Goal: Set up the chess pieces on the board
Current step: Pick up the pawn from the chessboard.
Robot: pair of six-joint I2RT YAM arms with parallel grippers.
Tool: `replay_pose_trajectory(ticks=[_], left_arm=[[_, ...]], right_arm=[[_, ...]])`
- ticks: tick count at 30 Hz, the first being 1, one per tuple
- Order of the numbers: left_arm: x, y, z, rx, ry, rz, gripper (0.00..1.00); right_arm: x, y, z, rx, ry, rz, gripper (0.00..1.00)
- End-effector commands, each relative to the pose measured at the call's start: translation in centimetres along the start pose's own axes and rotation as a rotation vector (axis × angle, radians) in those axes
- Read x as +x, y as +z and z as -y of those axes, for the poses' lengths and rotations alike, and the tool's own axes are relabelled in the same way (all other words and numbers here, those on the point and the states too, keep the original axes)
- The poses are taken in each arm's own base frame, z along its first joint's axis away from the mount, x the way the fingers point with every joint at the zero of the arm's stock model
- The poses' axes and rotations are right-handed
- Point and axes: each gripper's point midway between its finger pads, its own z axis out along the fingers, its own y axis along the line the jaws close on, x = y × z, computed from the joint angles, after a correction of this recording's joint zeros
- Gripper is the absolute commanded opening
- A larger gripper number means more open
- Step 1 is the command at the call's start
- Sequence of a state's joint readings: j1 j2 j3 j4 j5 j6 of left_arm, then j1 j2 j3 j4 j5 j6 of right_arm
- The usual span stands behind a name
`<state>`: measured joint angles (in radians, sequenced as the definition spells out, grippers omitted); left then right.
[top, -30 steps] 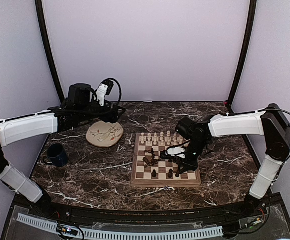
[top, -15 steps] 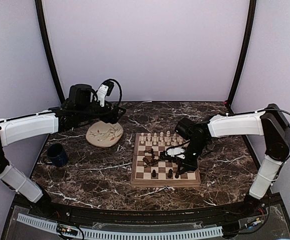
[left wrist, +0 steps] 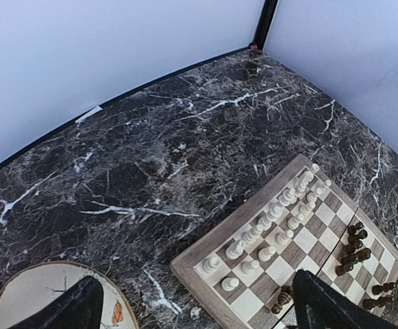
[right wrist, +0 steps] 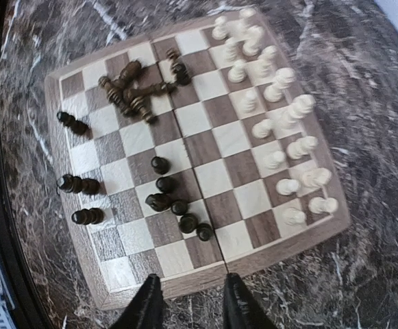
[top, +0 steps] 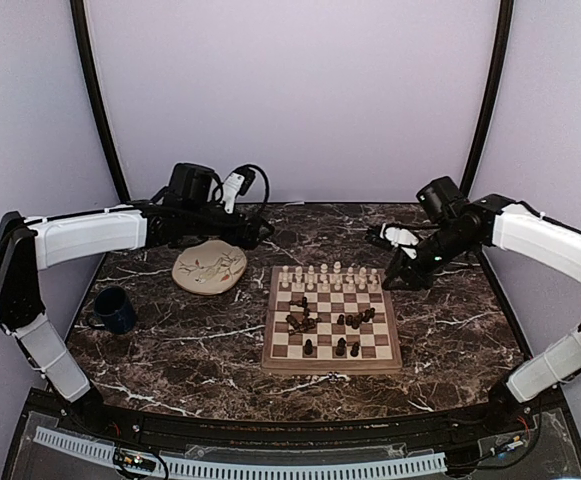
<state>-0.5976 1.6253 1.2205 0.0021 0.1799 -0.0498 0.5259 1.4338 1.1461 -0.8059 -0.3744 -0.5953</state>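
Now that my right arm has pulled back far-right off the board, jaws part-open and empty, dark chess pieces remain heaped; left jaws gape empty.

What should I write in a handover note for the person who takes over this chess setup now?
Left end effector: open, empty, hanging near the plate, off the board.
Right end effector: open, empty, raised by the board's far right corner.
Done: pale pieces stand in two rows on the far side.
Left: dark pieces. A few stand at the near edge; the rest lie heaped or cluster mid-board and must go to the near two rows.
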Motion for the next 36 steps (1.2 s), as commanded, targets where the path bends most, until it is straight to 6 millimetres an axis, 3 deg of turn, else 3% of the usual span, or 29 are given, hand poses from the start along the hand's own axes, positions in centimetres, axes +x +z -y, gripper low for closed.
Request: replay_pose_trajectory(ticks=[1,3,5,6,8,11,14,16,19,20,24,36], left_arm=[[0.9,0.7,4.5,0.094,0.105,-0.083,0.99],[0.6,0.6,6.4,0.08,0.2,-0.076,0.99],[0.9,0.9,7.0,-0.001,0.266,-0.073,0.99],[1.3,1.2,5.4,-0.105,0.262,-0.088,0.99],[2.7,2.3,4.4,-0.155,0.268,-0.166,0.99],[4.2,3.1,6.4,-0.015,0.328,-0.2,0.96],[5.3,2.1,9.4,0.174,0.342,-0.134,0.92],[6.2,2.0,9.8,0.244,0.327,-0.167,0.81],[7.9,2.7,9.0,0.401,0.164,-0.243,0.47],[8.1,2.8,8.6,0.453,0.106,-0.243,0.44],[9.9,3.0,8.8,0.561,0.089,-0.166,0.48],[11.9,5.5,7.8,0.534,0.135,-0.117,0.48]], right_arm=[[-1.4,-3.2,1.0,0.08,0.023,0.157,0.39],[-1.9,-4.5,1.5,0.127,0.014,0.215,0.4],[-2.2,-5.5,2.2,0.161,0.022,0.263,0.4],[-2.1,-5.7,2.6,0.169,0.035,0.277,0.4],[-1.5,-5.9,3.7,0.177,0.083,0.299,0.4],[-0.2,-6.3,4.9,0.168,0.153,0.336,0.4],[0.7,-6.8,4.9,0.195,0.169,0.372,0.4],[1.0,-7.1,4.6,0.212,0.161,0.397,0.41],[1.3,-7.3,4.6,0.226,0.158,0.404,0.43],[1.4,-7.3,4.7,0.227,0.157,0.399,0.43],[1.7,-6.8,4.8,0.215,0.155,0.38,0.43],[2.0,-6.1,4.7,0.189,0.158,0.366,0.43]])
